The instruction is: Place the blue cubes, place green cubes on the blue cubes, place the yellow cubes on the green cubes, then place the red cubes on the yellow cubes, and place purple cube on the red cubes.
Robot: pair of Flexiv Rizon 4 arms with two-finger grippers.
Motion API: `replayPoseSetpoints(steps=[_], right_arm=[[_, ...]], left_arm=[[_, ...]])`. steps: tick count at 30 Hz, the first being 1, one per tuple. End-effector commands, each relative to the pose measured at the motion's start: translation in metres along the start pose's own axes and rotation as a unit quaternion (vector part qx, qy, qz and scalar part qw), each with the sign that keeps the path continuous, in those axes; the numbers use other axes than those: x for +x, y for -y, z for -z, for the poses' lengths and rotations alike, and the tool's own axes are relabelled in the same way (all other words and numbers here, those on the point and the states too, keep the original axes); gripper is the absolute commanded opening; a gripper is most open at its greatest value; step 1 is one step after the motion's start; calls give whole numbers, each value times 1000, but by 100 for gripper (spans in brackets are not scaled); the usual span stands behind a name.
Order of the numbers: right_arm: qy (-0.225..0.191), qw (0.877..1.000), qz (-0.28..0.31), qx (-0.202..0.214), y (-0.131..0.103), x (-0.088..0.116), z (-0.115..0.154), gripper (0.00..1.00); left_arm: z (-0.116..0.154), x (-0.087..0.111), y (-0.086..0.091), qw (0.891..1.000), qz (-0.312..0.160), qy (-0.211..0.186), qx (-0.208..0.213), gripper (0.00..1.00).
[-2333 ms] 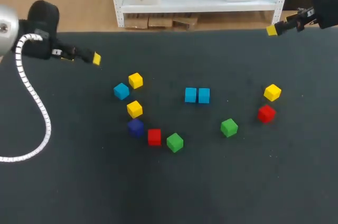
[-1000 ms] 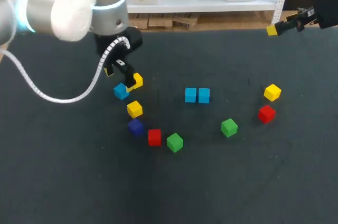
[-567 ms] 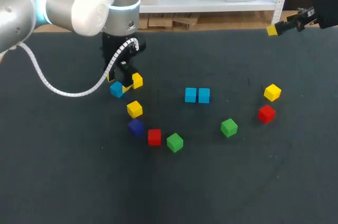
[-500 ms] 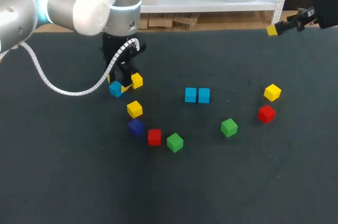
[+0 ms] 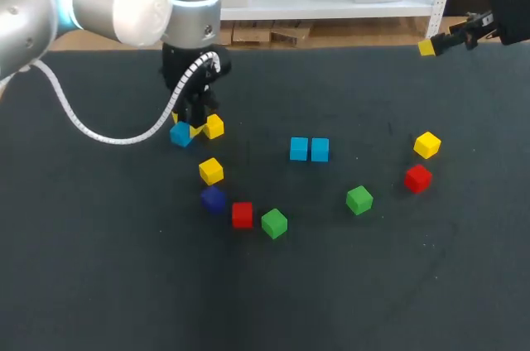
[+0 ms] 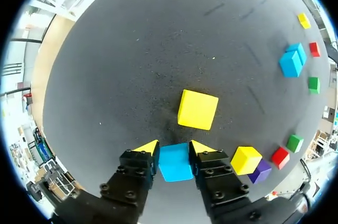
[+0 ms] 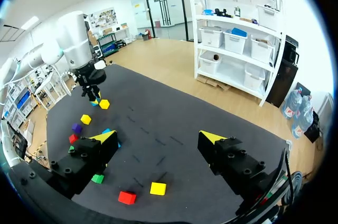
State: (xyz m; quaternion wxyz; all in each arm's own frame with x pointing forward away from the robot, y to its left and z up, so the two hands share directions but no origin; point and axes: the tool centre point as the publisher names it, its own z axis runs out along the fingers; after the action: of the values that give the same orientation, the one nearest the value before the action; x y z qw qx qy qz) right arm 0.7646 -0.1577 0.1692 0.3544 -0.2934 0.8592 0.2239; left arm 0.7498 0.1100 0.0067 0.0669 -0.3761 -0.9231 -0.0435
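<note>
Left gripper is closed on a small light-blue cube, with one yellow-tipped finger against each side (whether the cube rests on the black matt table or is raised cannot be determined). Just ahead of the fingers lies a yellow cube, apart from the held cube. Two more blue cubes sit touching side by side near the table's middle. Right gripper hangs over the far right corner, fingers spread wide, holding nothing.
</note>
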Motion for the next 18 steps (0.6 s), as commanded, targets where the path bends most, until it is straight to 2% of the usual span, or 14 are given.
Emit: replayPoseSetpoints(steps=[1, 5, 8, 11, 18], right_arm=[[1, 1000, 0, -1, 1, 0, -1, 100], [1, 1000, 0, -1, 1, 0, -1, 100], [1, 1000, 0, -1, 1, 0, -1, 100], [1, 1000, 0, -1, 1, 0, -1, 100], [1, 1000, 0, -1, 1, 0, -1, 100]], left_arm=[[12, 5, 10, 1000, -20, 12, -7, 0], [33, 1, 34, 996, -77, 29, -21, 0], [49, -5, 62, 987, -152, 38, -34, 0], [58, -12, 89, 969, -241, 43, -45, 0], [62, -29, 135, 936, -348, 44, -40, 0]])
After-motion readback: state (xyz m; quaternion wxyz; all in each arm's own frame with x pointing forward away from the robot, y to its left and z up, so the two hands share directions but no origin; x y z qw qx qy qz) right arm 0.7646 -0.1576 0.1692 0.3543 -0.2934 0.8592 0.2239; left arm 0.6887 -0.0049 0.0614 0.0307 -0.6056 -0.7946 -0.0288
